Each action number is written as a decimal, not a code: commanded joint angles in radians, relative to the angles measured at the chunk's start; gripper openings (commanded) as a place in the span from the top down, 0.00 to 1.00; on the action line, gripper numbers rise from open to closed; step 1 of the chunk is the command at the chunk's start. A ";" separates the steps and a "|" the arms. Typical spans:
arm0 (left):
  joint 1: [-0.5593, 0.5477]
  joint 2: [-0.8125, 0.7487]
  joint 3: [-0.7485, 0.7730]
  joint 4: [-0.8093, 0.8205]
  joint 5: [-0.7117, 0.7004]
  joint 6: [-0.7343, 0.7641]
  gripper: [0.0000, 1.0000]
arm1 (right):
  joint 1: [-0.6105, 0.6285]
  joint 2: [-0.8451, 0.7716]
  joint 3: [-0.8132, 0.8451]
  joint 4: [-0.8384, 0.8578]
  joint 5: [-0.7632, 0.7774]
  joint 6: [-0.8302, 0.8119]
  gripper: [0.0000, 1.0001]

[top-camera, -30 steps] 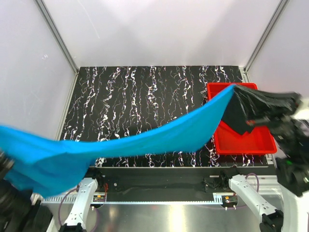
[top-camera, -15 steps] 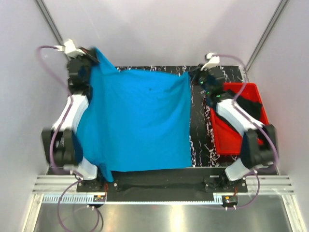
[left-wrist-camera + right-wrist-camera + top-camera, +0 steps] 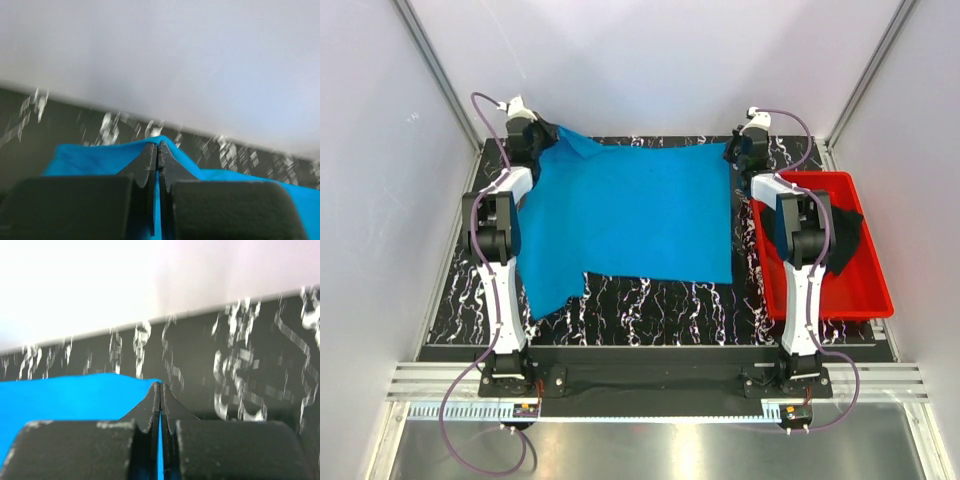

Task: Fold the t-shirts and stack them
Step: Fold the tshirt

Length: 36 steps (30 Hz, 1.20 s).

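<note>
Two pairs of jaws are closed to a hairline, each pinching a thin edge of cloth. The left gripper (image 3: 158, 145) holds the far-left corner of the sky-blue t-shirt (image 3: 630, 210), and the right gripper (image 3: 159, 385) holds its far-right corner. Both arms are stretched out to the far edge of the table (image 3: 650, 300), low over its marbled surface.

The shirt hangs spread between the two arms, its far edge held above the table. Its right part is flat and square. On the left, a small flap is turned up just beside the left gripper, and a longer portion trails toward the near-left.

We judge the step in hand to be the lay-out before the first fold. To do it well:

1. Keep both grips closed while the far edge is drawn taut between them.
2. Settle both corners onto the surface at the same time, so neither side drags.
3. Open the jaws only once the cloth rests on the table, then lift straight up so the corners do not follow.
4. Flatten the turned-up flap on the left before folding.

The black t-shirt (image 3: 835, 235) lies in the red tray (image 3: 870, 295), at the right of the table.

Half a second earlier, the arms held the shirt raised and hanging as a sheet above the table. It has since been lowered toward the table, and the grippers have moved farther out.
</note>
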<state>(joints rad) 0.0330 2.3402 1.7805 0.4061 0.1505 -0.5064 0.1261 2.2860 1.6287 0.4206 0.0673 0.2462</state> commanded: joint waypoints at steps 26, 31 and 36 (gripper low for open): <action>0.021 0.030 0.113 0.077 0.115 -0.138 1.00 | -0.065 0.305 0.575 -0.290 -0.141 0.025 1.00; 0.024 -0.083 -0.047 0.102 0.096 -0.142 1.00 | -0.085 0.369 0.716 -0.354 -0.202 0.041 1.00; 0.024 -0.182 -0.196 0.135 0.103 -0.150 1.00 | -0.091 0.378 0.773 -0.361 -0.254 0.045 1.00</action>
<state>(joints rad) 0.0547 2.2852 1.6234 0.4271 0.2409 -0.6487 0.0395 2.6534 2.3241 0.0616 -0.1329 0.2813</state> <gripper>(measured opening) 0.012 0.010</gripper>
